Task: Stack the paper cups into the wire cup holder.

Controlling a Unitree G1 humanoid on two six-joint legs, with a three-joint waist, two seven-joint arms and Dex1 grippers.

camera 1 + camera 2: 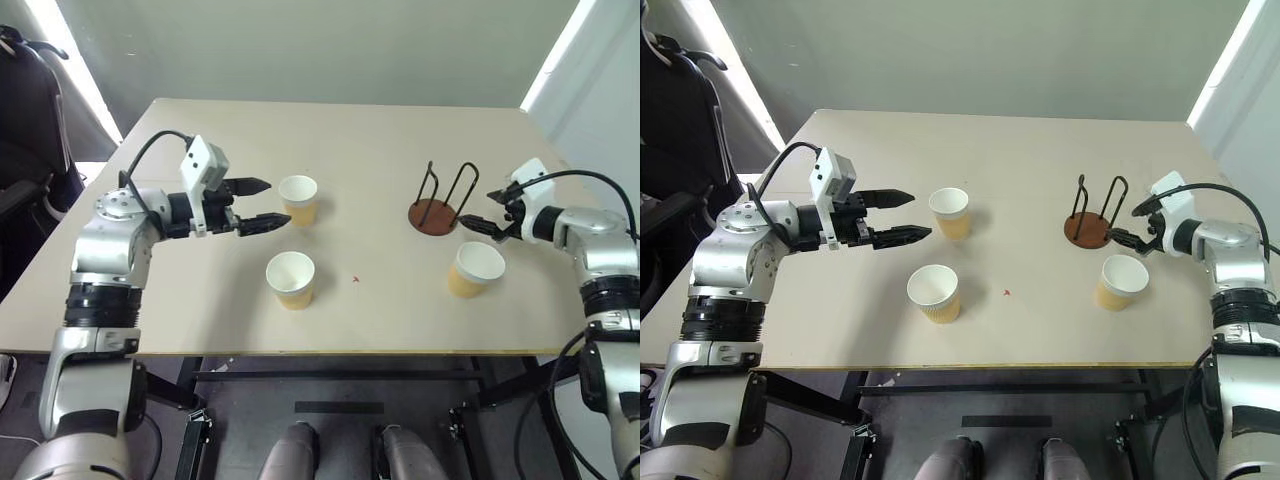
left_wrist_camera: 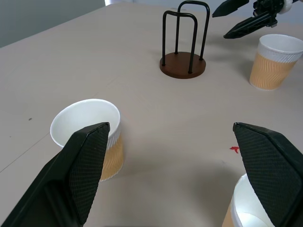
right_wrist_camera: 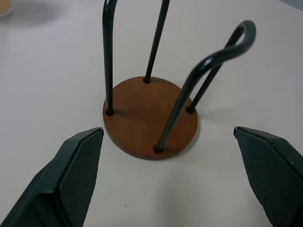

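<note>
On the beige table the wire cup holder stands upright and empty right of centre in the left eye view, with the right tool just beside it on the right, fingers spread and holding nothing. Three paper cups stand upright and apart: one at upper centre-left, one below it at centre-left, and one at lower right, just below the holder. The left tool, fingers spread and empty, points at the upper centre-left cup from its left side, its tips just beside that cup.
</note>
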